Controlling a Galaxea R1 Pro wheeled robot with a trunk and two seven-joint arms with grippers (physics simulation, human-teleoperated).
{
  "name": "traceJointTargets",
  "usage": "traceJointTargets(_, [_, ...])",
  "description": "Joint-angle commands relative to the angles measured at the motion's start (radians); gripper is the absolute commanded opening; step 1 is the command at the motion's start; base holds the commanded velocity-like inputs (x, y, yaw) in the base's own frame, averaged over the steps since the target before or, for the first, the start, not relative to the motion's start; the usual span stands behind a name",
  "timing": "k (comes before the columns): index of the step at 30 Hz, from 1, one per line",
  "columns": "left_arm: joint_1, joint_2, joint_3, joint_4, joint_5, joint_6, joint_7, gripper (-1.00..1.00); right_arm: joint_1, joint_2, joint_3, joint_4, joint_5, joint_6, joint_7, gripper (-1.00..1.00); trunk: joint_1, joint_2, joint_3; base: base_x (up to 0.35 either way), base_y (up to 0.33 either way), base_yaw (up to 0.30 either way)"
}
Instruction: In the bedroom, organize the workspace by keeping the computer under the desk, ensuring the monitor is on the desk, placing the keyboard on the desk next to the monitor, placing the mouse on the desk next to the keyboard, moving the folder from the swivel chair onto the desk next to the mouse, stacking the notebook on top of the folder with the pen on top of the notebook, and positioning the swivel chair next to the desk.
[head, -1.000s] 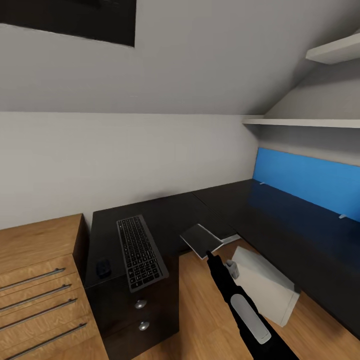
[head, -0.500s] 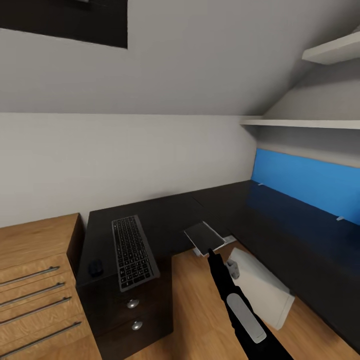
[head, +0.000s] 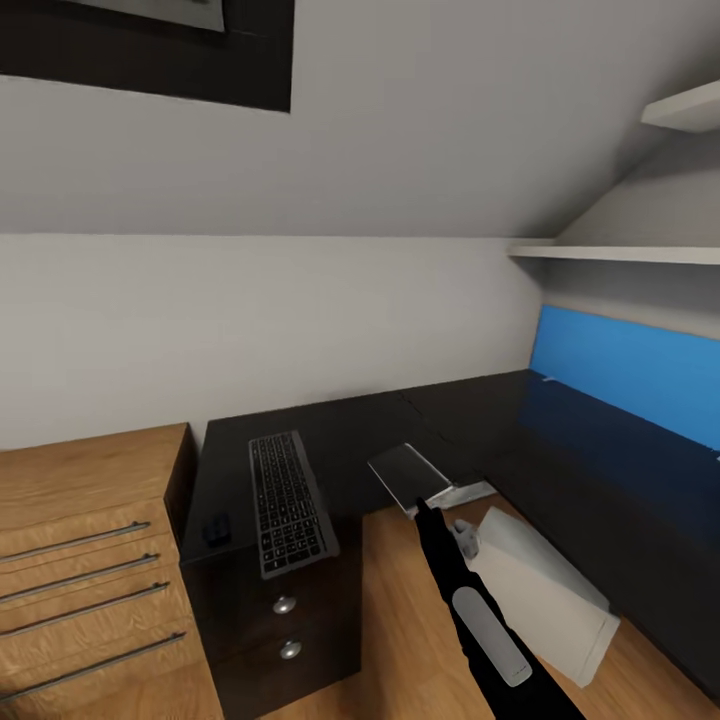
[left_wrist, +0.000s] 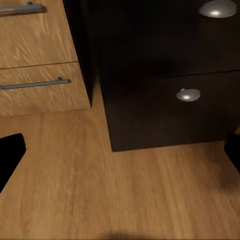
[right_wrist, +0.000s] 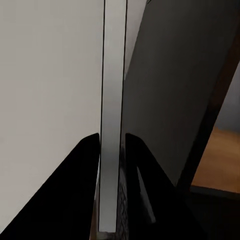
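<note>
My right tool (right_wrist: 111, 150) pinches the notebook (head: 408, 477) by one edge above the bench (head: 340, 440) corner; risk: thin grip slips, book drops to floor; left tool state: open, empty

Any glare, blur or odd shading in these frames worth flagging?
Head view: sharp, flat even light, desk top glossy, faintly mirroring the blue panel. Left wrist view: soft blur, highlights on the drawer knobs. Right wrist view: notebook edge-on between the dark right gripper fingers, background smooth.
</note>
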Motion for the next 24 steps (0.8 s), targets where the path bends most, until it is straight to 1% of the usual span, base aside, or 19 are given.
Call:
traceJointTargets(1, [0.0, -0.001, -0.005, -0.001, 0.009, -0.008, 0.007, 1.0, -0.001, 0.0, 0.003, 0.002, -0.013, -0.006, 0.008, -1.0, 0.0, 0.0, 0.0, 0.0, -0.001, 0.227])
traceJointTargets(3, [0.0, -0.003, -0.002, -0.001, 0.009, -0.011, 0.008, 1.0, -0.001, 0.0, 0.003, 0.01, -0.014, -0.006, 0.008, -1.0, 0.0, 0.0, 0.002, 0.0, 0.0, 0.238])
traceJointTargets(5, [0.0, -0.004, 0.0, -0.002, 0.01, -0.016, 0.008, 1.0, -0.001, 0.001, 0.002, 0.02, -0.025, -0.006, 0.008, -1.0, 0.0, 0.0, 0.003, 0.0, 0.0, 0.247])
traceJointTargets(6, [0.0, -0.003, 0.007, -0.002, 0.012, -0.038, 0.009, 1.0, -0.001, 0.0, 0.002, 0.027, -0.06, -0.005, 0.008, -1.0, 0.0, 0.0, 0.003, 0.0, 0.0, 0.248])
traceJointTargets(8, [0.0, -0.003, 0.017, -0.002, 0.015, -0.059, 0.009, 1.0, -0.001, 0.0, 0.002, 0.03, -0.092, -0.005, 0.009, -1.0, 0.0, 0.0, 0.004, 0.0, 0.0, 0.23])
traceJointTargets(9, [0.0, -0.003, 0.032, -0.002, 0.02, -0.082, 0.009, 1.0, -0.001, 0.0, 0.002, 0.032, -0.129, -0.004, 0.009, -1.0, 0.0, 0.0, 0.004, 0.0, 0.0, 0.169])
traceJointTargets(13, [0.0, -0.004, 0.064, -0.002, 0.033, -0.12, 0.009, 1.0, -0.001, 0.0, 0.002, 0.034, -0.203, -0.004, 0.01, -1.0, 0.0, 0.0, 0.005, 0.0, 0.0, 0.103])
traceJointTargets(14, [0.0, -0.004, 0.076, -0.003, 0.039, -0.131, 0.009, 1.0, -0.001, -0.001, 0.002, 0.035, -0.236, -0.004, 0.011, -1.0, 0.0, 0.0, 0.005, 0.0, 0.0, 0.046])
traceJointTargets(17, [0.0, -0.004, 0.091, -0.004, 0.048, -0.142, 0.009, 1.0, -0.001, -0.001, 0.001, 0.036, -0.279, -0.004, 0.013, -1.0, 0.0, 0.0, 0.005, 0.0, 0.0, 0.028])
traceJointTargets(20, [0.0, -0.004, 0.096, -0.005, 0.057, -0.146, 0.01, 1.0, -0.001, -0.001, 0.0, 0.036, -0.294, -0.004, 0.014, -1.0, 0.0, 0.0, 0.005, 0.0, 0.0, 0.012])
traceJointTargets(24, [0.0, -0.003, 0.099, -0.005, 0.072, -0.149, 0.008, 1.0, -0.001, -0.001, -0.001, 0.036, -0.305, -0.005, 0.014, -1.0, 0.0, 0.0, 0.005, 0.0, 0.0, 0.005])
